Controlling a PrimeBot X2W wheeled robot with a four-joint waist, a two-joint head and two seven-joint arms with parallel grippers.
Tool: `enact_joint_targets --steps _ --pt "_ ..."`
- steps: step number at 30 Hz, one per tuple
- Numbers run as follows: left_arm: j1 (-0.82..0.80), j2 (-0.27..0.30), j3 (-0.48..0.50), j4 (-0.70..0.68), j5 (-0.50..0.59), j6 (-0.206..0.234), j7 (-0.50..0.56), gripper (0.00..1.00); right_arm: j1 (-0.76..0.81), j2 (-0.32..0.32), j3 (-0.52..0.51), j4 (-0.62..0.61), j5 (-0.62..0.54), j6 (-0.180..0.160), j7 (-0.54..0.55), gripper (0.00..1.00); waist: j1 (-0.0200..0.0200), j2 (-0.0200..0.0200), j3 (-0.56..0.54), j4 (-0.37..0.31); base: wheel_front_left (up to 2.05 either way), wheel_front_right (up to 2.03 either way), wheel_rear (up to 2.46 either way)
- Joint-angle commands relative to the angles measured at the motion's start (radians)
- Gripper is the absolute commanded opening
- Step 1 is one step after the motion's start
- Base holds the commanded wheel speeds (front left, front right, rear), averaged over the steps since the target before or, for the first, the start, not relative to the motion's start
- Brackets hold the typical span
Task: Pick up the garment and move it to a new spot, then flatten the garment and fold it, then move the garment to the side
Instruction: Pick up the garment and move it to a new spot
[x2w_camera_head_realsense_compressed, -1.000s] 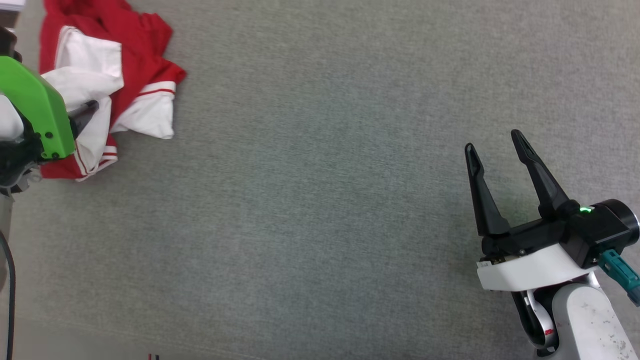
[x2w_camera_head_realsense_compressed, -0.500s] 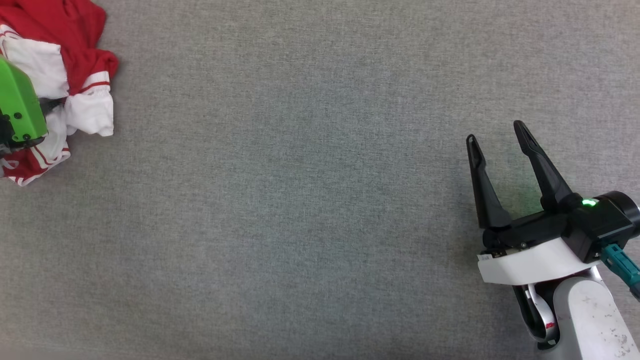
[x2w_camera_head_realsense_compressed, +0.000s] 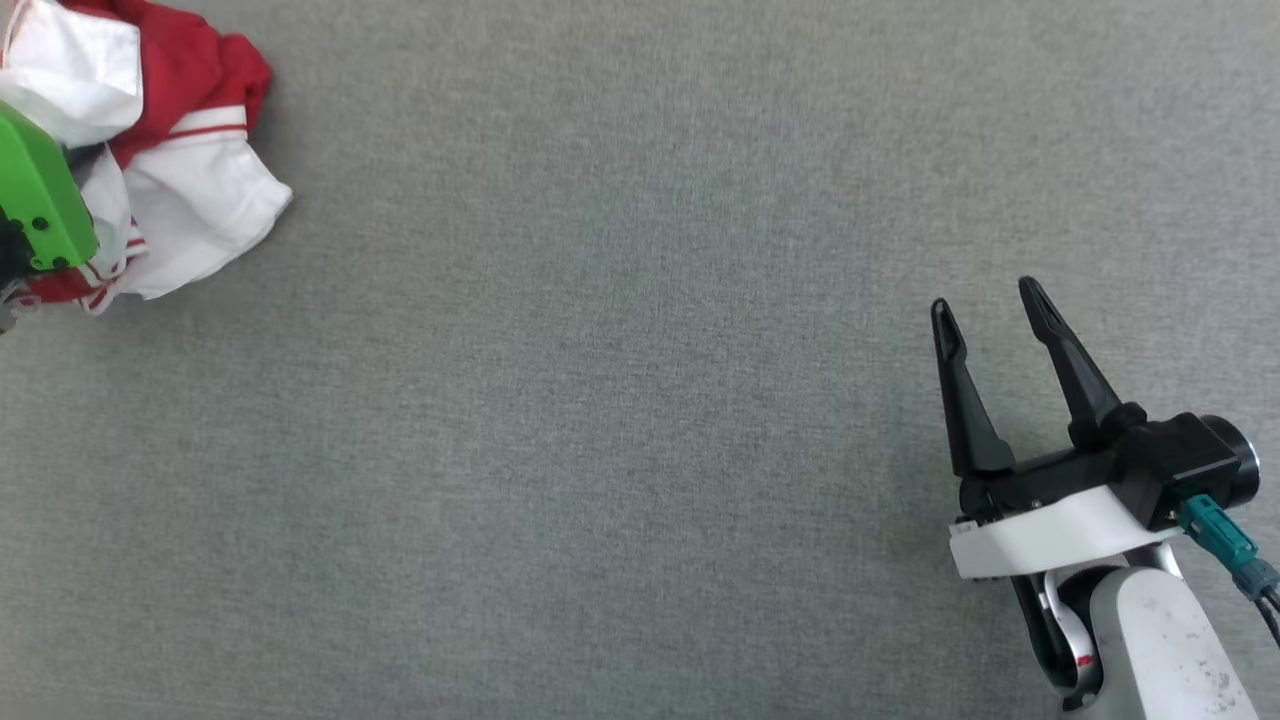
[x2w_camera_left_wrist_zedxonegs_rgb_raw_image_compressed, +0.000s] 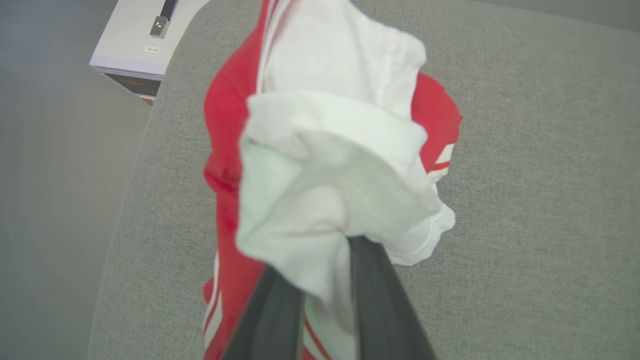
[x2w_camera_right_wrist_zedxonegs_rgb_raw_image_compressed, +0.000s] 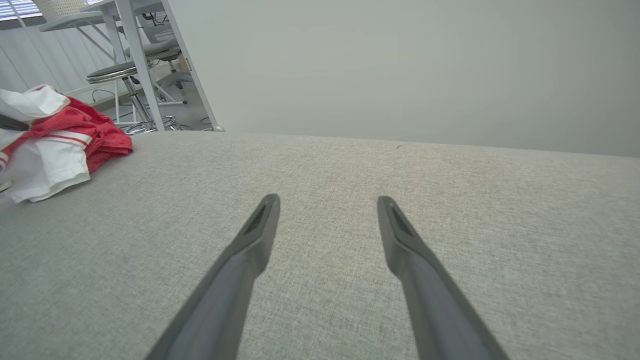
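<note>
Left fingers — tips buried in garment.

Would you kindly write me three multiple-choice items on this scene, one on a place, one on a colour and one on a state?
1. In the head view, where is the garment on the grey surface?
A. upper left corner
B. centre
C. lower right corner

2. What colour are the garment's sleeves?
A. black
B. blue
C. white

3. How is the left gripper?
A. open above bare surface
B. shut on the garment
C. shut on nothing

Answers:
1 A: it is bunched at that view's top left edge.
2 C: white folds with red-striped trim lie beside the red body.
3 B: the left wrist view shows white fabric pinched between its fingers.
</note>
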Motion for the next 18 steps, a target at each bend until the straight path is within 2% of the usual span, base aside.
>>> enact_joint_targets --steps 1,11,18 --pt "-0.002 0.013 -0.014 -0.023 0.008 -0.003 -0.029 0.0 0.014 0.005 -0.007 0.013 0.012 -0.001 -0.009 1.0 -0.0001 0.0 -0.097 0.003 0.0 0.0 0.0" --pt "-0.009 0.026 -0.093 -0.205 0.039 -0.003 -0.152 0.0 0.067 0.032 -0.032 0.076 0.031 -0.001 -0.026 1.0 -0.0001 0.0 -0.248 -0.007 0.0 0.0 0.0" --pt "0.009 -0.032 -0.142 -0.32 0.057 0.0 -0.181 0.0 0.088 0.041 -0.053 0.085 0.04 -0.001 -0.029 1.0 -0.0001 0.0 -0.303 -0.05 0.0 0.0 0.0"
